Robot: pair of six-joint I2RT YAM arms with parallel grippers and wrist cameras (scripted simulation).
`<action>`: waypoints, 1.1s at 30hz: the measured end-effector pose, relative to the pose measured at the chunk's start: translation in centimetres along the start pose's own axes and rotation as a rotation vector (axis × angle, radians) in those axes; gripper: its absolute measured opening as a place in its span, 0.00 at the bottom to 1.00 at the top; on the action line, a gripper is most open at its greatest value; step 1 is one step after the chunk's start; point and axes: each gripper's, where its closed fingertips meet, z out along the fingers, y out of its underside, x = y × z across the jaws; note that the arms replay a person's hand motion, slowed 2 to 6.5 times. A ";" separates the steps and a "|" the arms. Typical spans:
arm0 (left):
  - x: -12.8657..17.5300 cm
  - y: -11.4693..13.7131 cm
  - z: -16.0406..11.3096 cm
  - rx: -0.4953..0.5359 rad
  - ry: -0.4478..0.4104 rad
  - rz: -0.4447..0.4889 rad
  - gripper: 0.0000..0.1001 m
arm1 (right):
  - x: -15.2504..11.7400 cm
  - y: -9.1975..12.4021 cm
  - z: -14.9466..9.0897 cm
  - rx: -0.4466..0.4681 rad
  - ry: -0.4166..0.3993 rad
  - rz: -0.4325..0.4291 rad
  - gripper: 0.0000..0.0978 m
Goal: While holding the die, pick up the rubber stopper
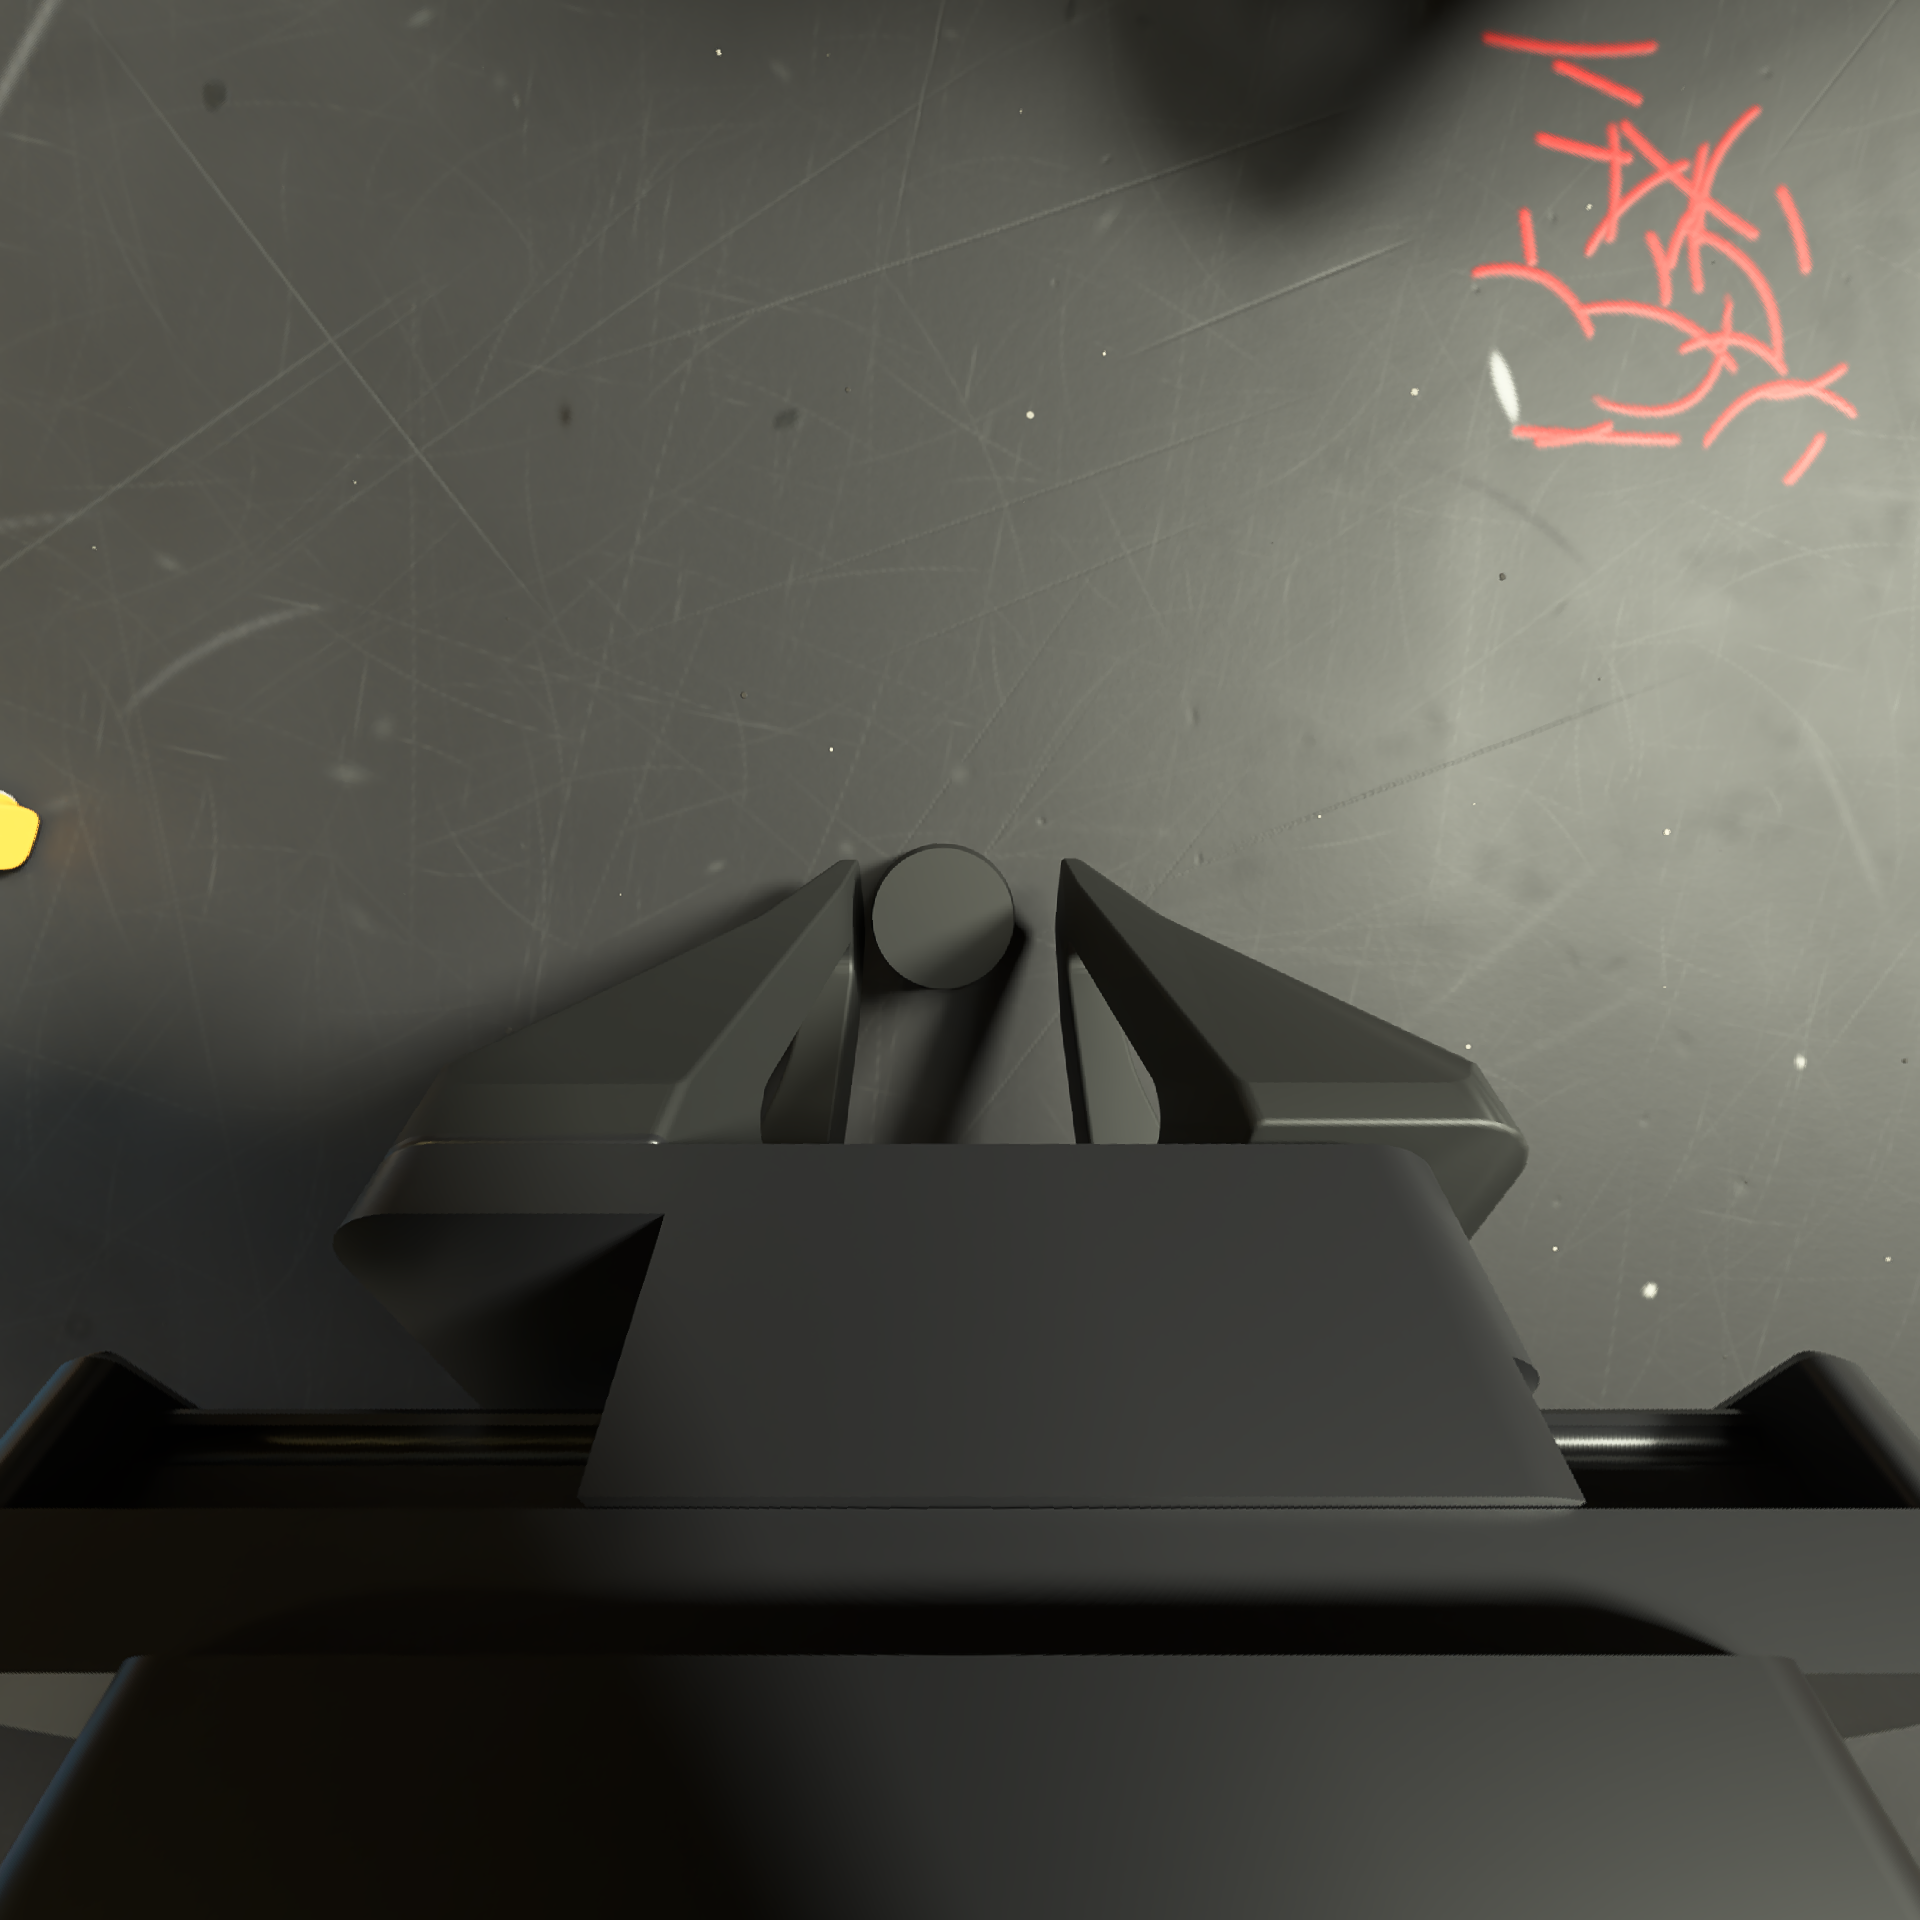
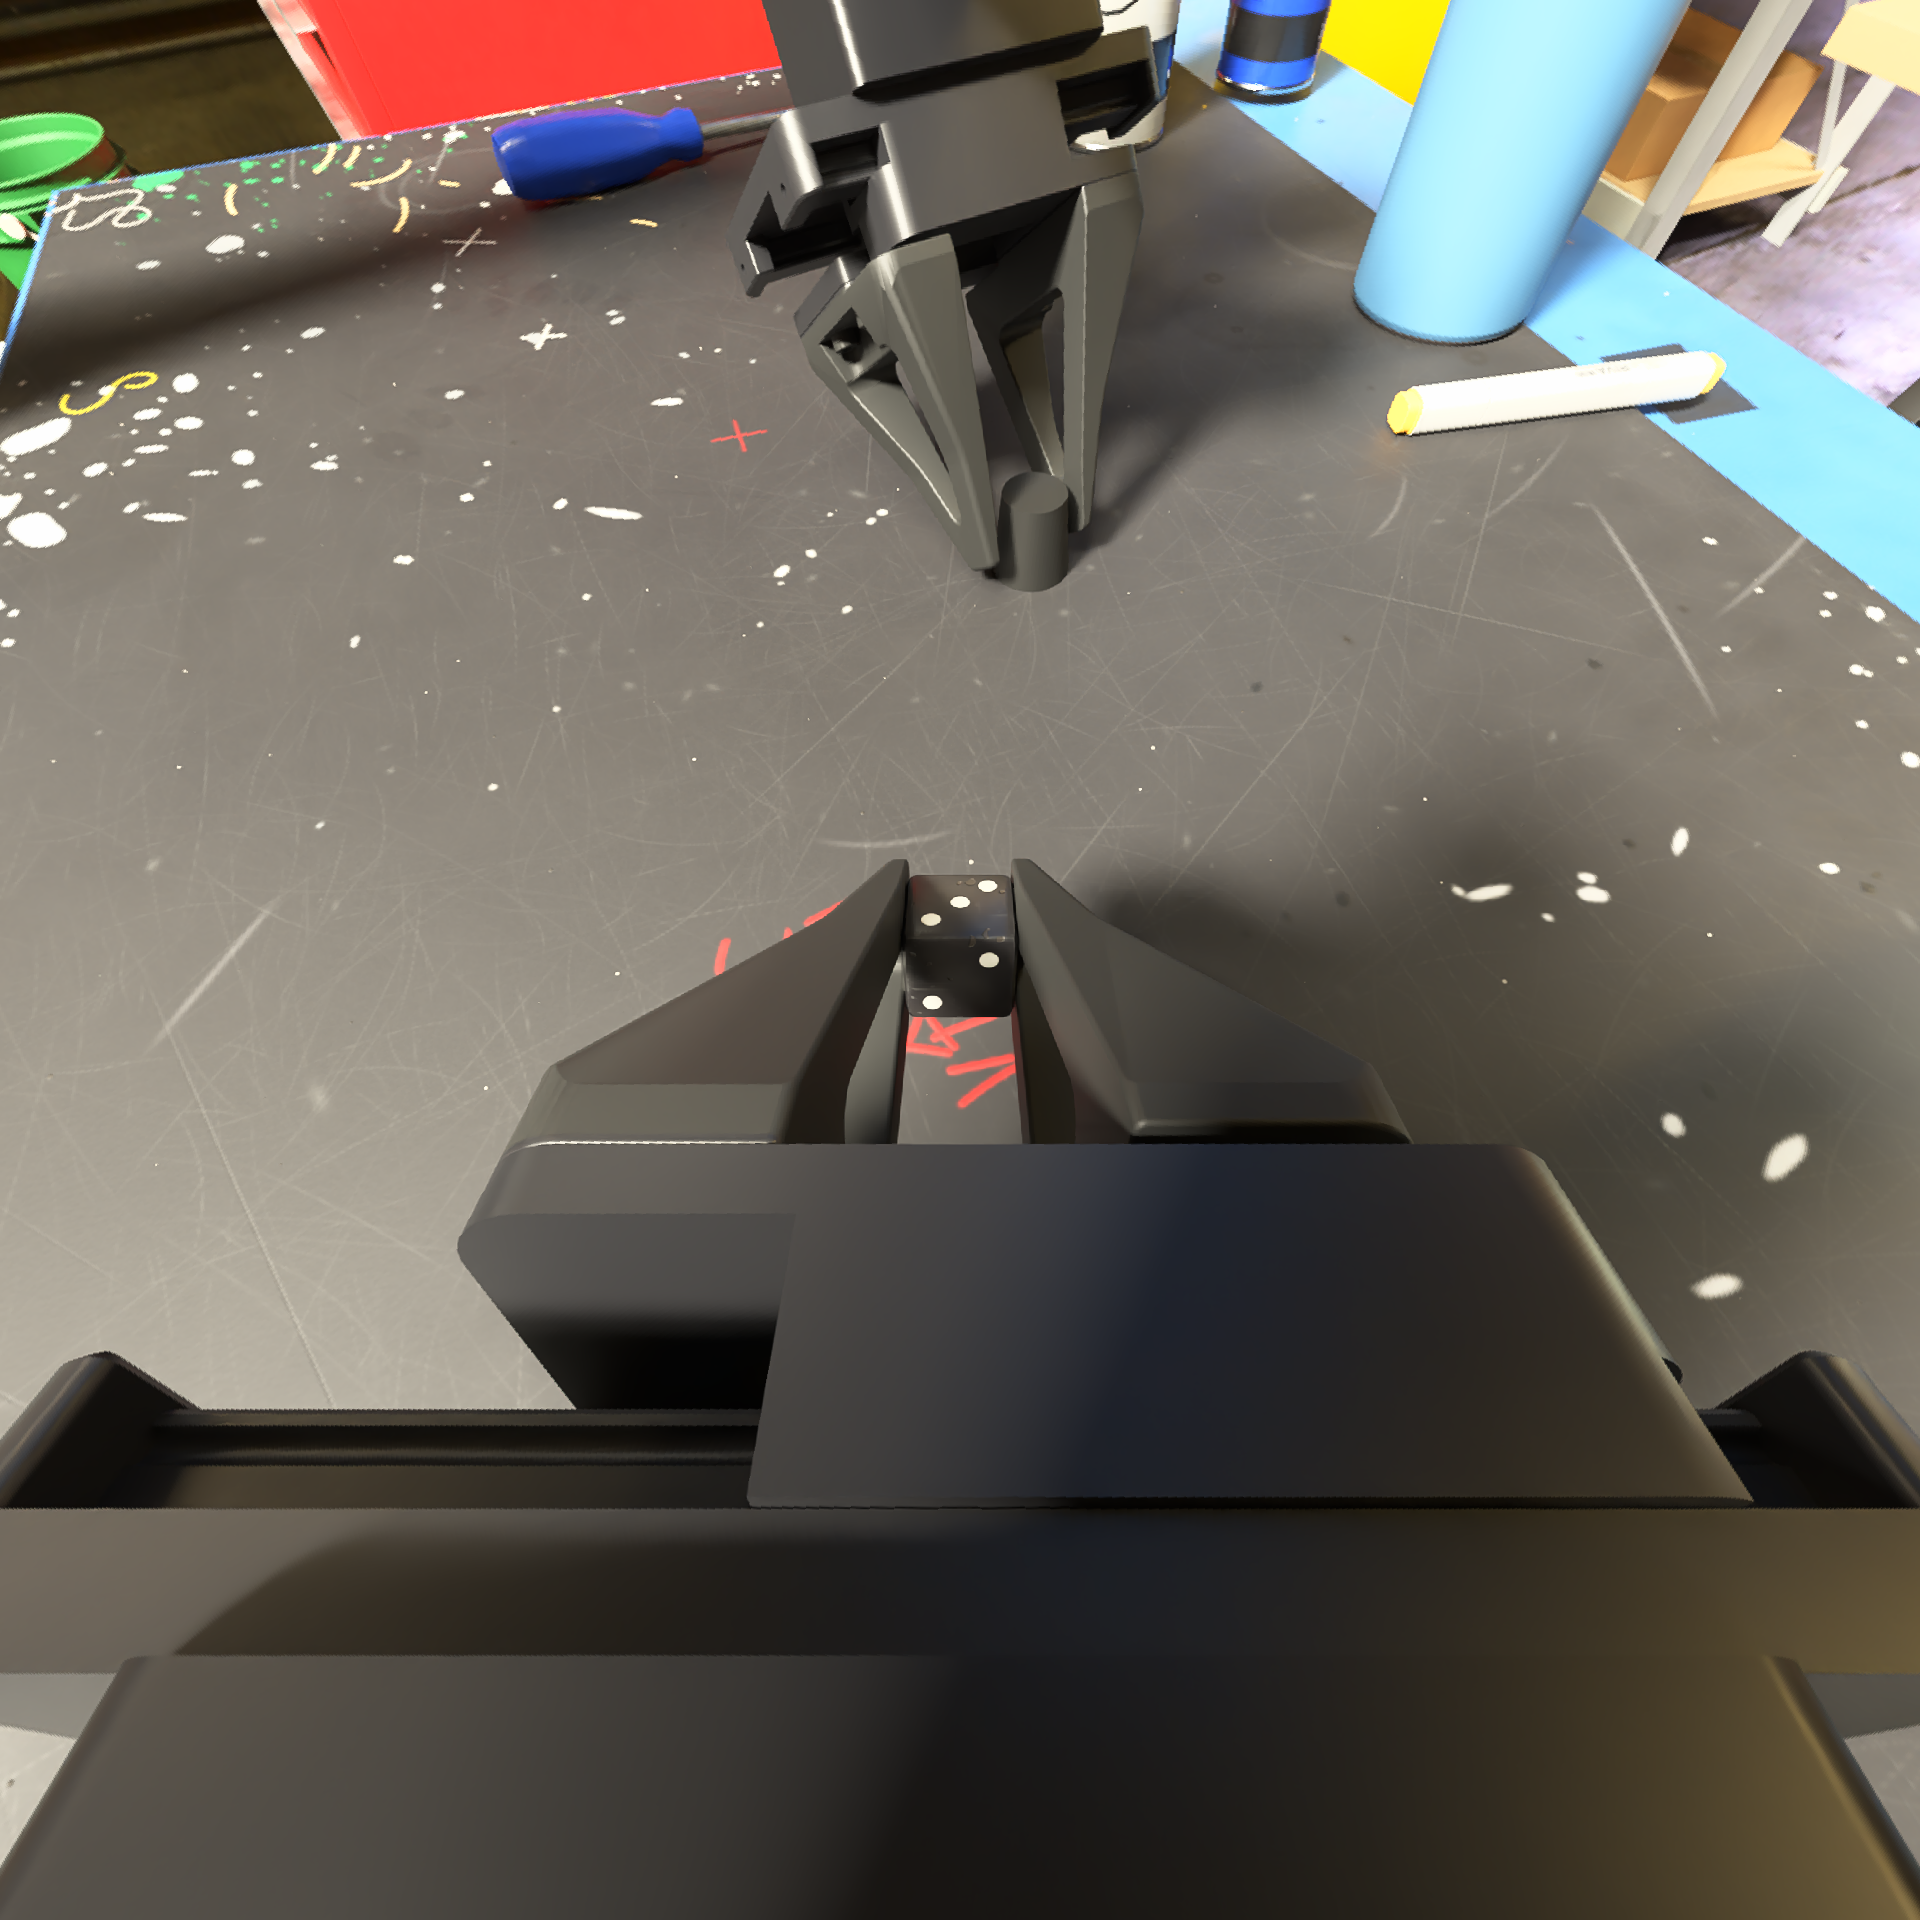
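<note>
The left gripper (image 1: 956,914) points straight down at the table (image 1: 623,520), its two fingers set either side of the rubber stopper (image 1: 941,916). The left finger lies against the stopper's side; a narrow gap shows at the right finger, so the jaws are nearly closed around it but not yet clamped on it. The stopper is a short dark grey cylinder standing upright on the table, long axis vertical, its flat round top facing the left wrist camera. From the right wrist view the same stopper (image 2: 1033,530) stands upright between the tips of the left gripper (image 2: 1023,540).

The right gripper (image 2: 961,940) holds the die (image 2: 958,943) pinched between both fingers, above the table. The die is black with white pips, one face toward the camera and another facing up.

Red scribble marks (image 1: 1673,270) lie on the table beyond and to the right of the stopper. Farther out in the right wrist view lie a white marker with yellow ends (image 2: 1555,392), a light blue cylinder (image 2: 1486,166) and a blue-handled screwdriver (image 2: 597,151).
</note>
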 end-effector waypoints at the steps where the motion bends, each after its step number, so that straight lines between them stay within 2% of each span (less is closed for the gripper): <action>1: 0.0 0.0 0.0 0.004 0.004 0.001 0.31 | 0.0 0.0 0.0 0.001 -0.002 0.002 0.16; 8: -0.2 -0.4 0.2 0.025 0.007 -0.004 0.31 | 0.0 -0.1 -0.1 0.008 -0.011 0.006 0.16; 11: -0.3 -0.4 0.3 0.032 -0.003 -0.007 0.23 | -0.1 -0.1 -0.1 0.013 -0.019 0.007 0.16; 17: -0.3 -0.4 0.2 0.039 -0.014 0.001 0.24 | -0.3 -0.6 -0.2 0.037 -0.039 -0.005 0.16; 28: 0.1 -0.6 0.1 0.074 -0.072 0.080 0.24 | -0.7 -1.1 -0.3 0.074 -0.051 -0.051 0.16; 33: 0.7 -2.2 -0.5 0.157 -0.117 0.152 0.24 | -0.8 -1.2 -0.4 0.089 -0.049 -0.069 0.16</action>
